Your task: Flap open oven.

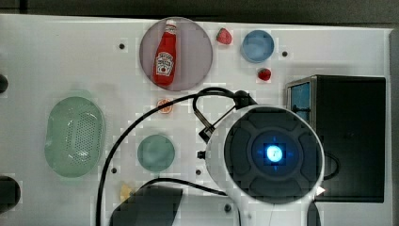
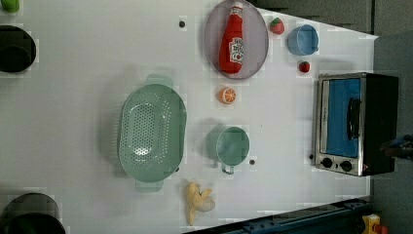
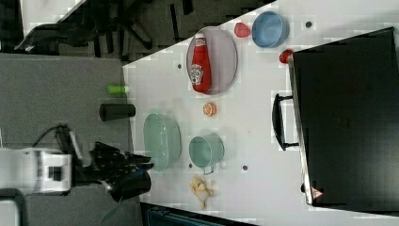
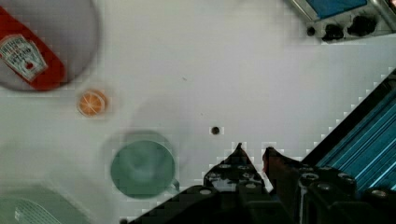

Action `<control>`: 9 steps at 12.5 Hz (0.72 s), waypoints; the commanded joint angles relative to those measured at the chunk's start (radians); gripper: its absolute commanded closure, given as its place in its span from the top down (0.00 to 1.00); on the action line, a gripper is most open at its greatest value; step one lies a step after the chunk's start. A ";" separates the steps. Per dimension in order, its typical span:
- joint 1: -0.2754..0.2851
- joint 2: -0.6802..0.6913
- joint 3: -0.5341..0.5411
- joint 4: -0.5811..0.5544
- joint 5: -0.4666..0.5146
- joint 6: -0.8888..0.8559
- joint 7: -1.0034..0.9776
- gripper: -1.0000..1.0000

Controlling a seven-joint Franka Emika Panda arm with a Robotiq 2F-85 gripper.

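My claw (image 4: 252, 150) hangs above the bare white counter (image 4: 196, 70), its two dark fingertips (image 4: 239, 150) close together with a narrow gap and nothing between them. In the wrist view it sits near a small dark dot in the counter, with the teal mug (image 4: 142, 168) off to one side.

The oven (image 2: 355, 124) stands at the left view's right edge of the counter, door shut. It is a boxy thing: matte black top, brushed silver front frame, blue-tinted glass door, a black bar handle (image 2: 354, 118) across the door and two round black knobs (image 2: 336, 164) beneath. The right view shows the handle standing off the front, and a small red warning triangle (image 3: 316, 193) on the black top; the top view hides part of the oven behind my white arm.

A red ketchup bottle (image 2: 233, 39) lies on a grey round plate (image 2: 257, 48); its white label is too small to read. Near it are an orange slice (image 2: 227, 95), two strawberries (image 2: 277, 25), a glossy blue bowl (image 2: 302, 40), a perforated pale-green colander (image 2: 152, 131) and a yellowish lumpy piece (image 2: 197, 201).
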 commanded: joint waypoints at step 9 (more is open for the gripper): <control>-0.040 0.095 -0.223 -0.217 -0.104 0.484 -0.786 0.18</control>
